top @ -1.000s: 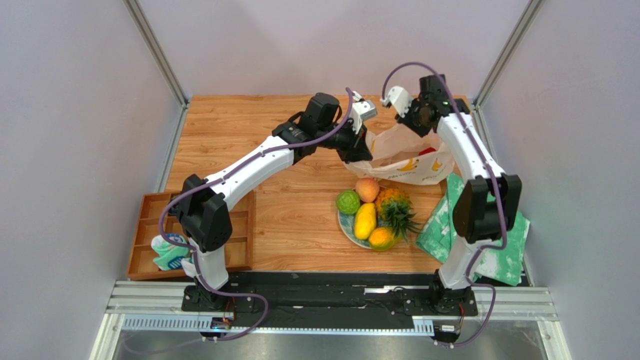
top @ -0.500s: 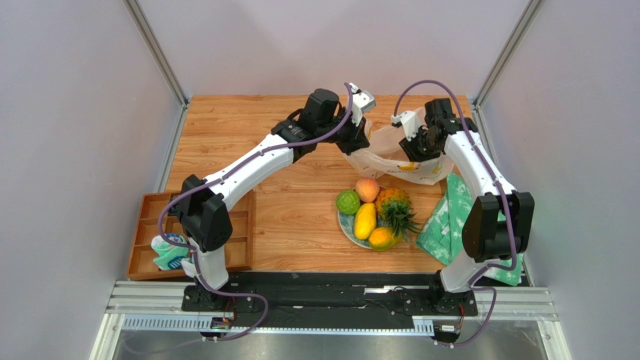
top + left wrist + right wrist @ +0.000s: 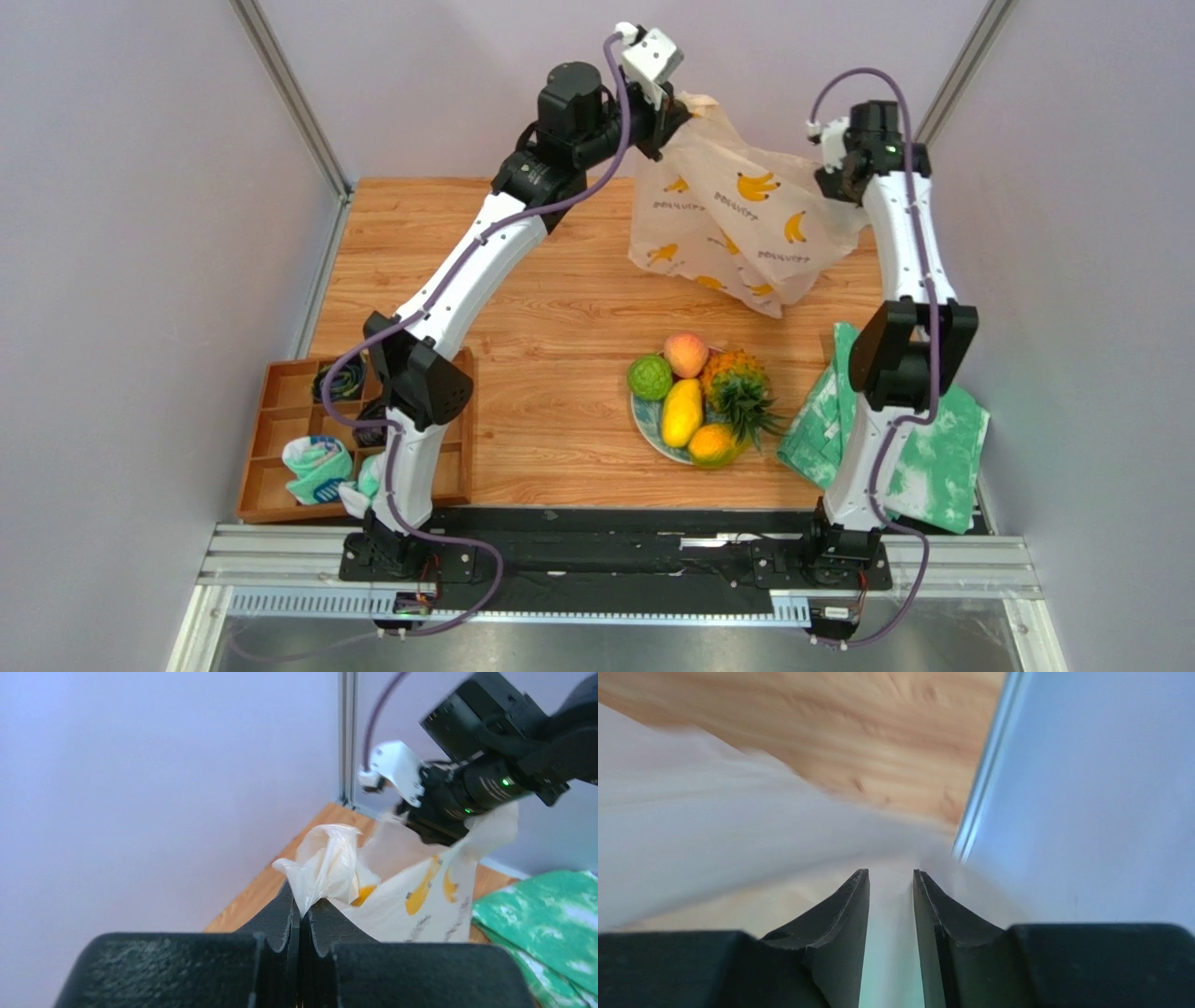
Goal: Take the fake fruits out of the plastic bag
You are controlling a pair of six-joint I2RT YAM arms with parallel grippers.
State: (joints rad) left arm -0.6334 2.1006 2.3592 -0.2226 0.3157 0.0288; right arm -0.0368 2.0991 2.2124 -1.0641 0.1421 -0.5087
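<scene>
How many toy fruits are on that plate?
5: bumpy green fruit on the left, peach at the back, pineapple on the right, a mango in the middle, another mango at the front. Others may be hidden inside the raised bag.

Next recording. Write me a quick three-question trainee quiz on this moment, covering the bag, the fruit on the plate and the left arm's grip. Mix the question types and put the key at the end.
1. True or false: the plastic bag lies underneath the plate.
2. What are the left fingers shut on?
A. a mango
B. a bunched bit of the bag
C. the green cloth
3. How many fruits lie on the plate?

Key: 1 false, the bag is held up beyond the plate; 2 B; 3 five.
</scene>
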